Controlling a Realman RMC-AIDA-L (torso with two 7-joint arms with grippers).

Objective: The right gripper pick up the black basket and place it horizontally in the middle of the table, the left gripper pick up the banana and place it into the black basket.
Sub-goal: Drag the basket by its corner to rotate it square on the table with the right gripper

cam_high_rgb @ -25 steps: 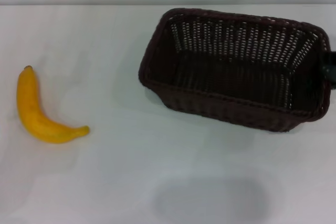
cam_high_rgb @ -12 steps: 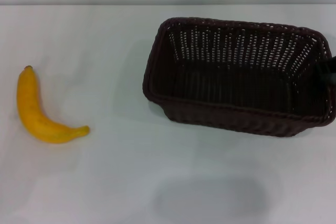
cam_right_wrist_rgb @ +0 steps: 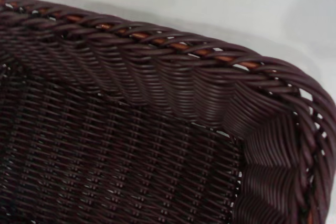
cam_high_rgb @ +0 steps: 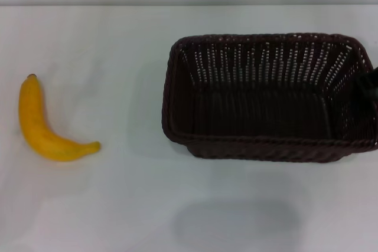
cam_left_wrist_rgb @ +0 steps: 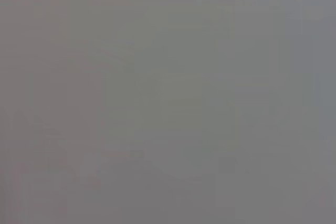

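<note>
The black basket (cam_high_rgb: 267, 147) is at the right of the white table (cam_high_rgb: 118, 205), its long side running left to right and its opening facing up. My right gripper (cam_high_rgb: 370, 87) shows only as a small black piece at the basket's right end wall and holds it there. The right wrist view shows a corner of the basket's braided rim and woven floor (cam_right_wrist_rgb: 157, 77) close up. The yellow banana (cam_high_rgb: 44, 128) lies on the table at the far left, well apart from the basket. My left gripper is out of view, and the left wrist view shows only plain grey.
The table's back edge (cam_high_rgb: 189, 5) runs across the top of the head view. A faint grey shadow (cam_high_rgb: 236, 222) lies on the table in front of the basket. Bare tabletop separates the banana and the basket.
The basket has turned with my right gripper from a slanted position to square with the table's edge, and has shifted slightly nearer. The banana has not moved.
</note>
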